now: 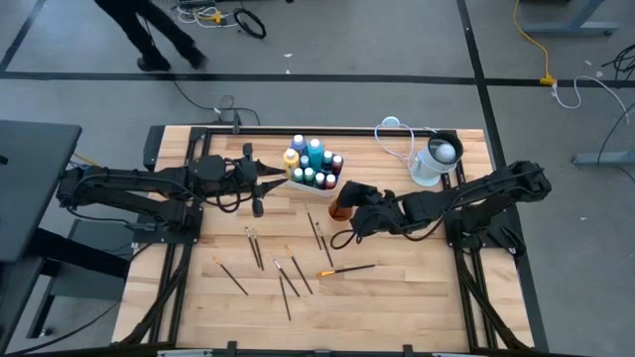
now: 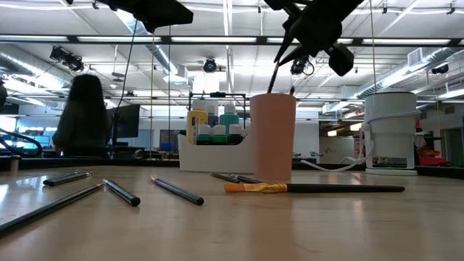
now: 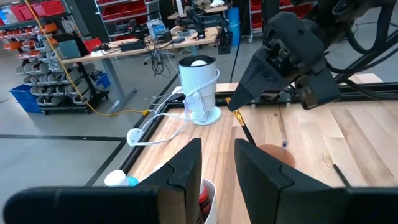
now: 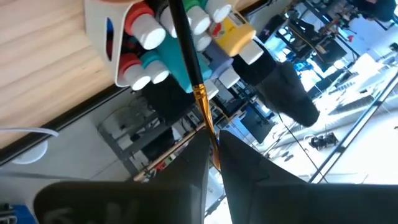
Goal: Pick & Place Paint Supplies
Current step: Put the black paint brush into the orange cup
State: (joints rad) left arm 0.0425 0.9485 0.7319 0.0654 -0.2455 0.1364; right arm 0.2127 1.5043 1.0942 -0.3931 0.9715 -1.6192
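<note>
A white caddy (image 1: 294,182) near the table's far edge holds several white-capped paint bottles (image 1: 316,164). Just right of it stands a pinkish cup (image 1: 340,209), also in the low view (image 2: 273,138). My right gripper (image 1: 355,205) hovers over the cup, shut on a dark-handled brush (image 2: 278,71). My left gripper (image 1: 281,179) is level at the caddy's left side, open and empty (image 3: 217,168). Several dark brushes (image 1: 255,248) and one orange-bristled brush (image 1: 345,269) lie flat on the table's near half. My right gripper (image 4: 213,155) pinches the brush between its two fingers at the gold ferrule (image 4: 202,102), near the bristle end. The dark handle (image 4: 183,37) runs out past the fingertips. It slants down from the gripper (image 2: 290,45) into the cup's mouth (image 2: 271,94); its lower end is hidden inside.
A white-and-grey round container (image 1: 437,159) with a white cable (image 1: 395,134) stands at the far right, behind the right arm. A dark frame borders the table's far edge (image 1: 327,130). The loose brushes are scattered between the arms. A person walks on the floor beyond the table (image 1: 149,30).
</note>
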